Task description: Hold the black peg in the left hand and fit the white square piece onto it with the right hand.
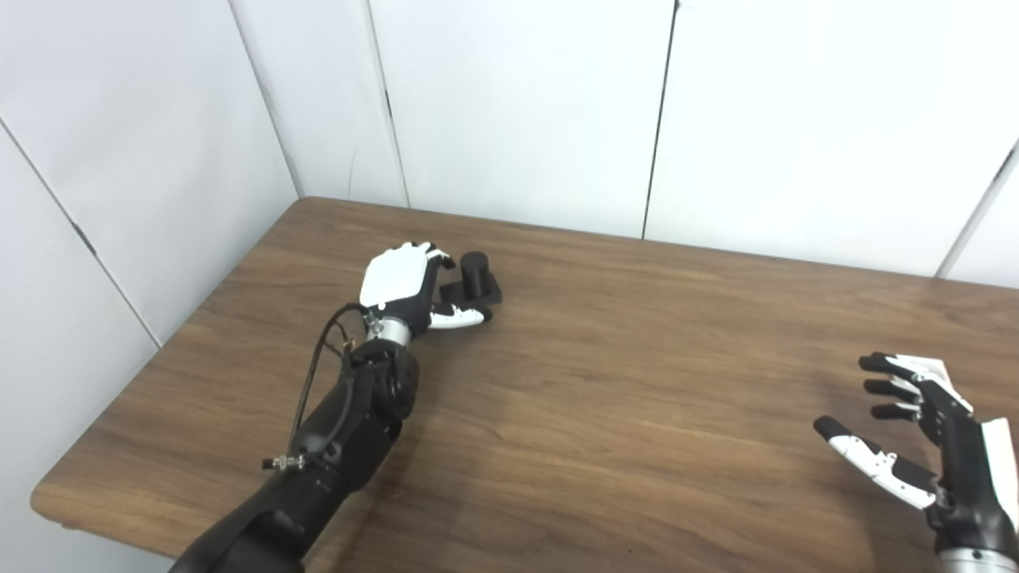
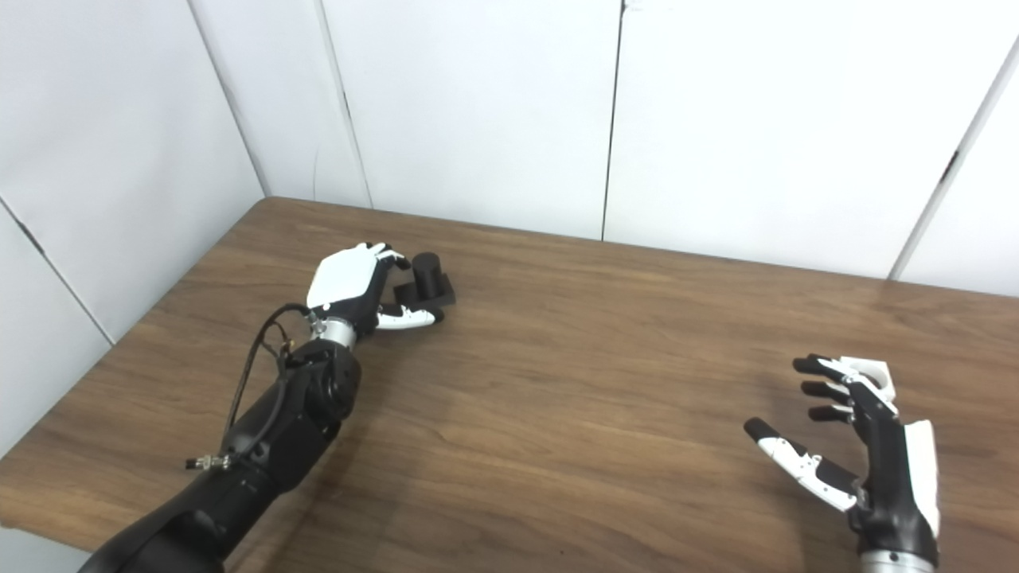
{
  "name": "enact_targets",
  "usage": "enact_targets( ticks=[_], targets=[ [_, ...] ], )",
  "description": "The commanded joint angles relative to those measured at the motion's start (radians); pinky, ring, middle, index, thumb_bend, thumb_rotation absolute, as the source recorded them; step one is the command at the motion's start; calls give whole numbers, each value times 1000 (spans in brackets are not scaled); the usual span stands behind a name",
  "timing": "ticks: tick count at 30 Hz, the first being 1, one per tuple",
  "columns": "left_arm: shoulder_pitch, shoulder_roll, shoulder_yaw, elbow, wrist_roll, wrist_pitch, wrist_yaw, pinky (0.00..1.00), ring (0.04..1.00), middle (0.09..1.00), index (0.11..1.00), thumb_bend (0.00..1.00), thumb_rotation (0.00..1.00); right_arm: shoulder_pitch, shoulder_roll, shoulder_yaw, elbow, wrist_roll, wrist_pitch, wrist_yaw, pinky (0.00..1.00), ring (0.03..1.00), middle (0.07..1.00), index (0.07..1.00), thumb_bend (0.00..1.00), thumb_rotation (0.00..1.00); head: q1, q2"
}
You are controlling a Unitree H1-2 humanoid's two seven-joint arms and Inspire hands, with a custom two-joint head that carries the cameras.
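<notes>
The black peg, a short cylinder on a square base, stands on the table at the far left. My left hand sits just left of it, with fingers curled over the back of the base and thumb lying along its front. The peg still rests on the wood and the hand is not clamped on it. The white square piece lies at the right, mostly hidden behind the fingers of my right hand. That hand is open with thumb spread wide, and the piece sits just behind its fingers.
White wall panels rise close behind the table's far edge and along its left side. The table's left corner and front edge lie near my left forearm. Bare wood stretches between the two hands.
</notes>
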Motion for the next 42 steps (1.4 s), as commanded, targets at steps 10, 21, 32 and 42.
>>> enact_targets(
  ticks=[10, 21, 32, 42],
  targets=[
    [-52, -3, 2, 42, -52, -61, 39, 885, 929, 892, 714, 752, 504, 56, -23, -24, 14, -7, -19, 3, 587, 709, 802, 691, 633, 307, 2, 9],
    [-48, -6, 8, 56, -96, -87, 58, 960, 889, 816, 511, 661, 360, 63, -19, -29, -5, -5, -12, 8, 586, 705, 801, 688, 627, 317, -3, 16],
    [-41, -5, 3, 50, -112, -98, 56, 925, 879, 805, 509, 678, 341, 65, -15, -35, -11, -2, -8, 9, 602, 711, 799, 684, 623, 307, -1, 19],
    [-30, 18, -5, 47, -179, -190, -23, 921, 905, 859, 488, 523, 73, 63, -19, -35, -15, -10, -3, 11, 605, 717, 797, 679, 620, 315, -3, 21]
  ],
)
